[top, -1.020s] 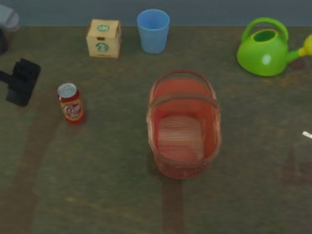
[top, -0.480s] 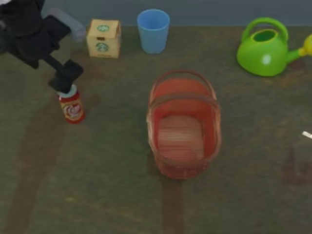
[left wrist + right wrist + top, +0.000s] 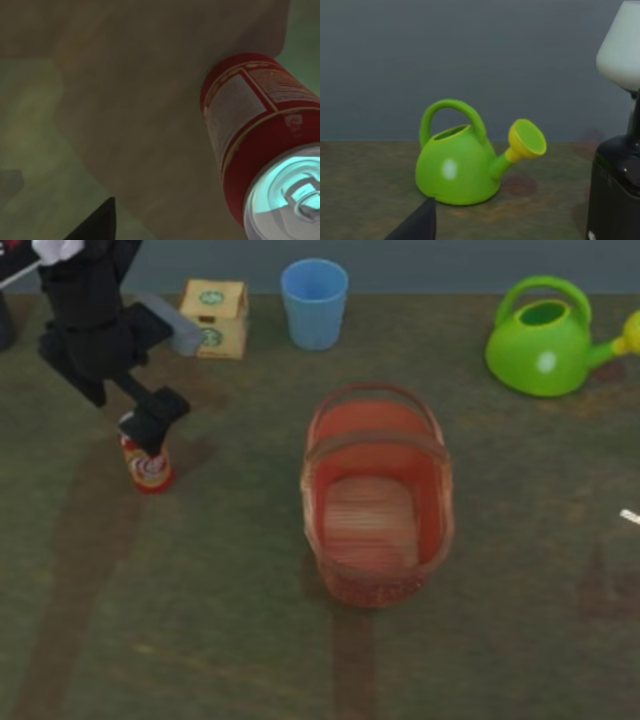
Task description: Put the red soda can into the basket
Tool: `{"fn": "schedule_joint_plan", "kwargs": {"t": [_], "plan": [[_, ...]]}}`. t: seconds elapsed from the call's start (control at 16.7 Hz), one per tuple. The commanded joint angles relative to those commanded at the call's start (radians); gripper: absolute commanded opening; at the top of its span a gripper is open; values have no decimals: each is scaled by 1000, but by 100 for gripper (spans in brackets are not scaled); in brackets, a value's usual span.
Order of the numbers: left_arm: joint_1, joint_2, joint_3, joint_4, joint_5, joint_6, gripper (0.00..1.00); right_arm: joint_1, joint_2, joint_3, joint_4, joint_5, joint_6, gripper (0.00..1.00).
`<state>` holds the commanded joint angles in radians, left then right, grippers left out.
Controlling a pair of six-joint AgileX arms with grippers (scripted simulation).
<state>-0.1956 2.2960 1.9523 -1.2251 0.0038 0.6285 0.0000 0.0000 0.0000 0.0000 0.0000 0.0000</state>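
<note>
The red soda can stands upright at the table's left, its cream label showing below my left gripper. That gripper hangs right over the can's top and hides it from above. In the left wrist view the can fills one side, silver lid close to the camera, and one dark fingertip stands well apart from it, so the fingers are open and nothing is held. The orange-red woven basket with its hoop handle sits at the table's middle, empty. My right arm is parked off the right edge; its fingertip shows open.
A Starbucks box and a blue cup stand at the back, close behind my left arm. A green watering can sits at the back right. A dark post rises beside the right wrist.
My left arm swung in from the left edge to above the can, then shifted slightly right and down over its top. Can and basket have not moved.
</note>
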Motion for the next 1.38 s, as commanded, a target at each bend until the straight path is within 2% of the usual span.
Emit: {"fn": "schedule_joint_plan", "kwargs": {"t": [0.24,0.6,0.84,1.38], "plan": [[3,2,-17,19,0,1,100,0,0,0,0,0,0,100],[1,41,-125,166,0,1,100,0,0,0,0,0,0,100],[1,43,-128,171,0,1,100,0,0,0,0,0,0,100],[1,43,-128,171,0,1,32,0,0,0,0,0,0,100]]}}
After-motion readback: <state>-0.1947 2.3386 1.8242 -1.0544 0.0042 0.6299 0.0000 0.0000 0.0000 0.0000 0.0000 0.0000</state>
